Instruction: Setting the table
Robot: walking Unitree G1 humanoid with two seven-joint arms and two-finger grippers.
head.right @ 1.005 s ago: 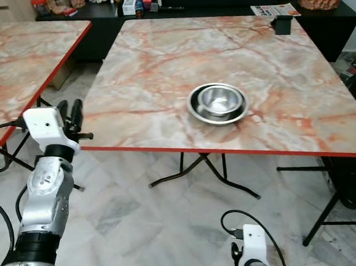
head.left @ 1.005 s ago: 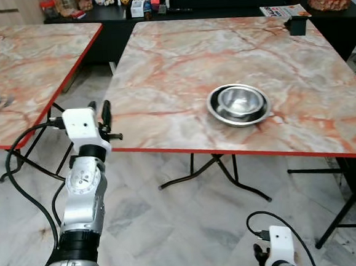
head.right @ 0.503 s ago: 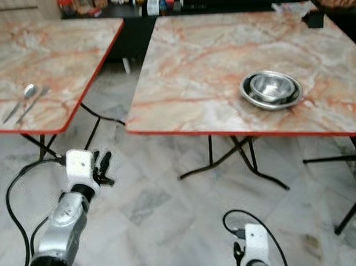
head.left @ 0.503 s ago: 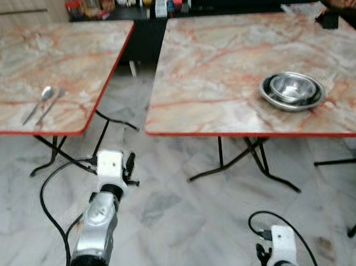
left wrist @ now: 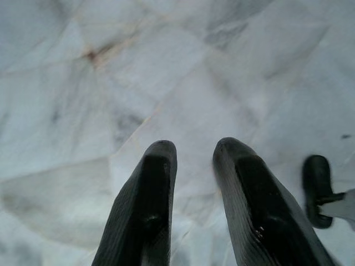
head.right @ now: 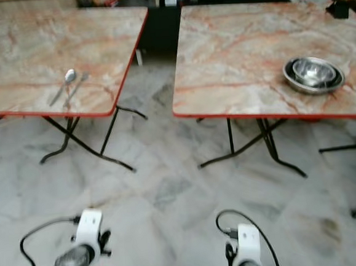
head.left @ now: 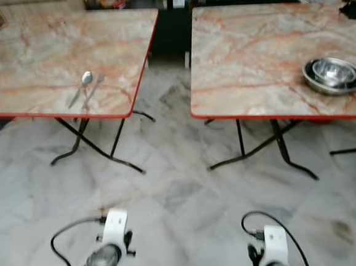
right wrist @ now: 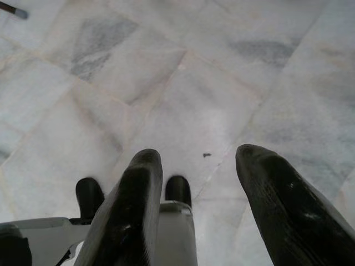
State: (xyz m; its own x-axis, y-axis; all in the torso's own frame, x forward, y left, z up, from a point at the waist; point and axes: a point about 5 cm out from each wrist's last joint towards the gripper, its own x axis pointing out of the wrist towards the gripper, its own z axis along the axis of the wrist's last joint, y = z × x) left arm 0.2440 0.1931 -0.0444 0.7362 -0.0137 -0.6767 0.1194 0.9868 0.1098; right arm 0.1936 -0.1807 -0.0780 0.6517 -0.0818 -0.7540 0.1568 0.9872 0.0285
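Diagonally on the left table (head.left: 31, 64), spoon (head.left: 81, 88) and fork (head.left: 92, 91), heads away; both hands (left wrist: 191, 160) (right wrist: 199, 166) parted.

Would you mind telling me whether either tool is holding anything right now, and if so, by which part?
Nothing is held. The left tool and the right tool both hang open over the marble floor, with only floor between their fingers.
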